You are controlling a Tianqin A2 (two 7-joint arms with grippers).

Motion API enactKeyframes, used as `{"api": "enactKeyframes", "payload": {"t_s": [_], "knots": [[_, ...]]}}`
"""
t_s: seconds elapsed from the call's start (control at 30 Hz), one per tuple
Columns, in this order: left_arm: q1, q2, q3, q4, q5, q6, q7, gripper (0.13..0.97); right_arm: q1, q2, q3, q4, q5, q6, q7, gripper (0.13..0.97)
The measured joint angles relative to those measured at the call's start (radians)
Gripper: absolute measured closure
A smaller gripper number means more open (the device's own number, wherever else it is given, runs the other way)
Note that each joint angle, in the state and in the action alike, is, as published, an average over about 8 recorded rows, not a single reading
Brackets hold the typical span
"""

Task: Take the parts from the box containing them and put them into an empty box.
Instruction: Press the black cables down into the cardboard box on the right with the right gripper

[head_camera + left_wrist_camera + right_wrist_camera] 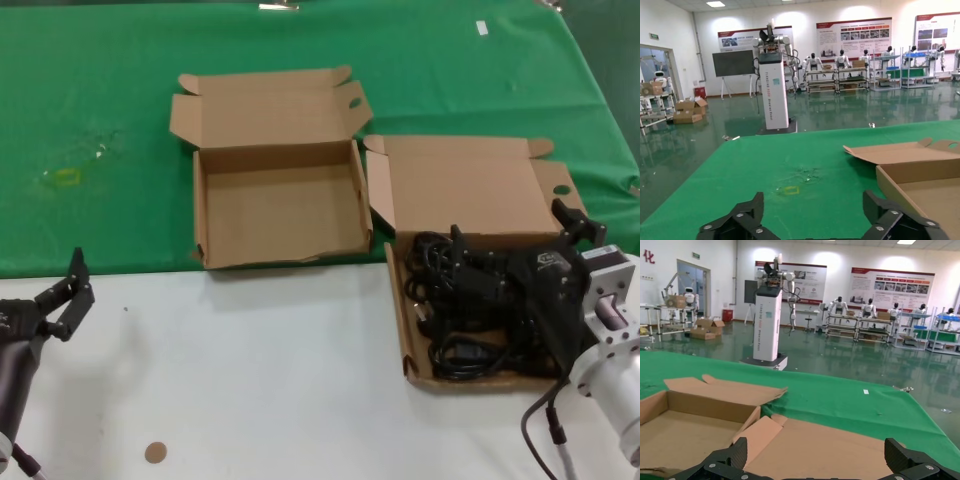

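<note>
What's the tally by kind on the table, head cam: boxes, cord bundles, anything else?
Cardboard mailer boxes: 2, the empty box and the box containing them
Black power cords: one tangled pile under the right gripper, bundle count unclear
Small brown disc: 1
Total: 3, plus the cords

**Right arm forward at four o'clock, left arm low at eight**

The right arm enters from the lower right corner of the head view, its silver wrist housing at about four o'clock and the black right gripper (512, 250) reaching forward and leftward. Its fingers (900, 454) stand wide apart. The left arm comes in from the lower left, around eight o'clock, angled up and to the right. The left gripper (68, 296) points toward one o'clock, its fingers (747, 214) spread open with nothing between them.
</note>
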Motion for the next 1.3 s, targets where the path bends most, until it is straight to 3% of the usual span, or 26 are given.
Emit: {"api": "enactKeyframes", "payload": {"t_s": [0.07, 0.33, 0.47, 0.73, 1.03, 1.3], "knots": [[0.000, 0.000, 0.000, 0.000, 0.000, 0.000, 0.000, 0.364, -0.004, 0.020, -0.015, 0.009, 0.012, 0.011, 0.004, 0.129], [0.000, 0.000, 0.000, 0.000, 0.000, 0.000, 0.000, 0.581, -0.020, 0.165, -0.095, 0.063, 0.107, 0.060, 0.025, 0.129], [0.000, 0.000, 0.000, 0.000, 0.000, 0.000, 0.000, 0.581, -0.028, 0.262, -0.140, 0.087, 0.153, 0.076, 0.026, 0.129], [0.000, 0.000, 0.000, 0.000, 0.000, 0.000, 0.000, 0.776, -0.039, 0.458, -0.221, 0.102, 0.214, 0.062, 0.036, 0.129], [0.000, 0.000, 0.000, 0.000, 0.000, 0.000, 0.000, 0.900, -0.043, 0.611, -0.243, 0.073, 0.206, -0.035, 0.082, 0.129], [0.000, 0.000, 0.000, 0.000, 0.000, 0.000, 0.000, 0.926, 0.006, 0.662, -0.278, 0.000, 0.139, -0.124, 0.112, 0.129]]}}
